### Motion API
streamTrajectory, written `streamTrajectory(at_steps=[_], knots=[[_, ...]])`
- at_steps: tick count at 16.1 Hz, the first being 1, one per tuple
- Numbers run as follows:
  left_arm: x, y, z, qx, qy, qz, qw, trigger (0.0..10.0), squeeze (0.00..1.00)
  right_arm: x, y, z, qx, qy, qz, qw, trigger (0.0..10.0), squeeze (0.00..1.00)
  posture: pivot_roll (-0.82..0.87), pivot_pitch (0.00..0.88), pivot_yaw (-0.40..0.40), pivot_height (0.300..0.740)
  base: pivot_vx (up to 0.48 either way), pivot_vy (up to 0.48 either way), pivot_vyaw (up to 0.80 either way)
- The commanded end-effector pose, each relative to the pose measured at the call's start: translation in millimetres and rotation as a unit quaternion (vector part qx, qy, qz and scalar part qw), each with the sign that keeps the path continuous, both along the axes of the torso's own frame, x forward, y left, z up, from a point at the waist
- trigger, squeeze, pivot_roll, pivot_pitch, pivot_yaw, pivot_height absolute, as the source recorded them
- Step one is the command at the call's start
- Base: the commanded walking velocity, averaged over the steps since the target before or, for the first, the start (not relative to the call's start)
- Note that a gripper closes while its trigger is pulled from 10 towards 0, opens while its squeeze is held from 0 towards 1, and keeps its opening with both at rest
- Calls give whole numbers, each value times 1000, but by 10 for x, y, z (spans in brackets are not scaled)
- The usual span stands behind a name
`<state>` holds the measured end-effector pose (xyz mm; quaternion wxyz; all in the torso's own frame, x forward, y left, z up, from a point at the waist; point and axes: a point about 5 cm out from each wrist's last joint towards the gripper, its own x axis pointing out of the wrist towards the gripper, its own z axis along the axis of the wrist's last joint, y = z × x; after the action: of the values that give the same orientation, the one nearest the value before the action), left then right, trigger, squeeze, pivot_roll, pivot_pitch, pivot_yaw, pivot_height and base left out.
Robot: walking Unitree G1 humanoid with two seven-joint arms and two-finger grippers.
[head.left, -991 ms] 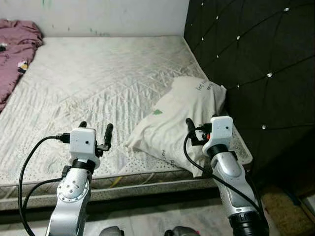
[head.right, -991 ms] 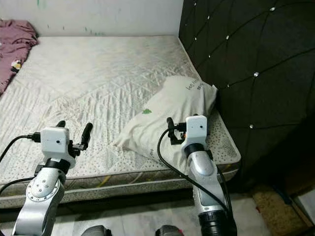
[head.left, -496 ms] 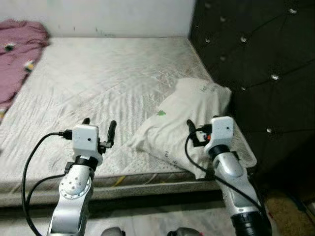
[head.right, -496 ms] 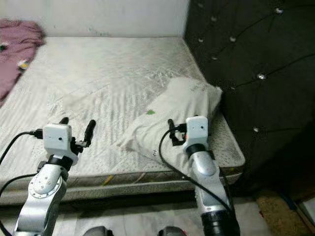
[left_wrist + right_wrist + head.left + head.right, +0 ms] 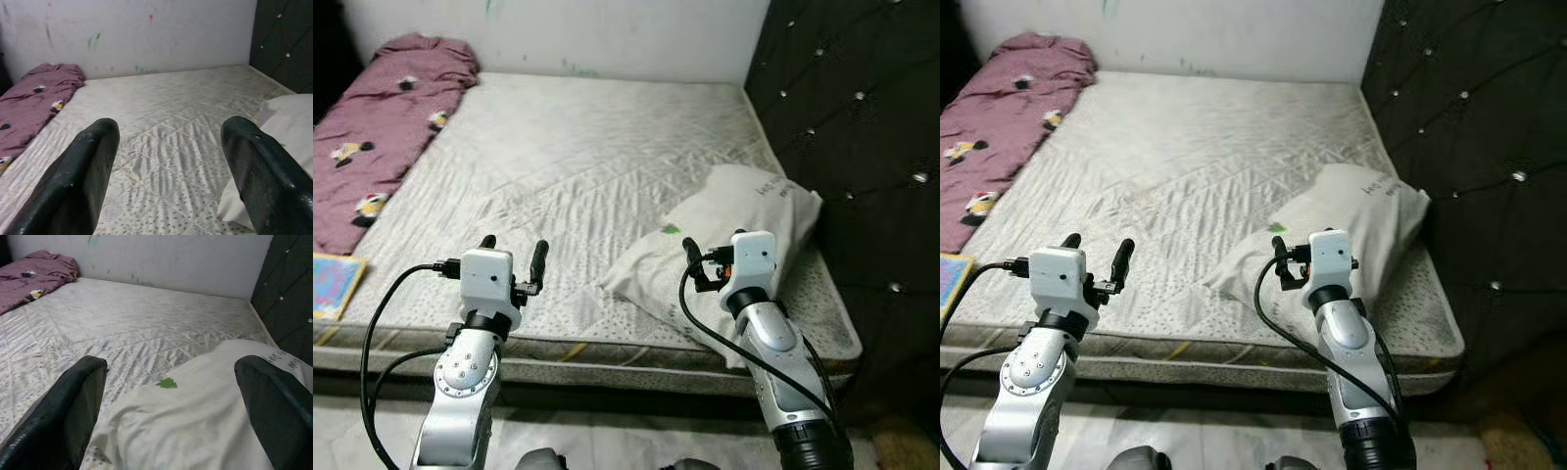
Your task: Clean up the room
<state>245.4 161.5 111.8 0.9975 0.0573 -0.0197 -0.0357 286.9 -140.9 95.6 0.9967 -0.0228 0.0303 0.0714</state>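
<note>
From the head views, the camera has swung left since a second ago, bringing the whole purple blanket [image 5: 391, 127] at the mattress's [image 5: 578, 166] far left into sight with a colourful flat item [image 5: 333, 284] at its near left edge, so I judge the robot is scanning for what to tidy; no containers appear. The left wrist view shows the left gripper [image 5: 168, 171] spread wide and empty over the mattress. The right wrist view shows the right gripper [image 5: 171, 401] equally wide, empty, hovering above the white pillow [image 5: 195, 431] by the dark headboard [image 5: 862, 127].
</note>
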Motion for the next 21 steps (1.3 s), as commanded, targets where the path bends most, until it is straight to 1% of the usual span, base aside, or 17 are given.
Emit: streamTrajectory(at_steps=[1,9,11,16,21], knots=[[5,-11,-2,0,2,-5,1000,10000,0,14,-29,45,-1,-6,-4,1000,10000,0,-43,3,-11,740,0,-375,0],[17,-25,-2,-3,1,-6,1000,10000,0,23,-33,46,-3,-4,0,1000,10000,0,-48,3,-13,740,0,-378,0],[23,-25,8,-6,-6,-3,1000,10000,0,25,-38,43,-3,-3,0,1000,10000,0,-49,2,-14,740,0,0,0],[17,-47,26,-11,-12,-26,1000,10000,0,24,-35,47,-5,-4,1,1000,10000,0,-52,4,-15,740,0,0,0],[14,-56,32,-15,-16,-35,999,10000,0,24,-31,49,-9,-5,4,1000,10000,0,-54,4,-16,740,292,0,0]])
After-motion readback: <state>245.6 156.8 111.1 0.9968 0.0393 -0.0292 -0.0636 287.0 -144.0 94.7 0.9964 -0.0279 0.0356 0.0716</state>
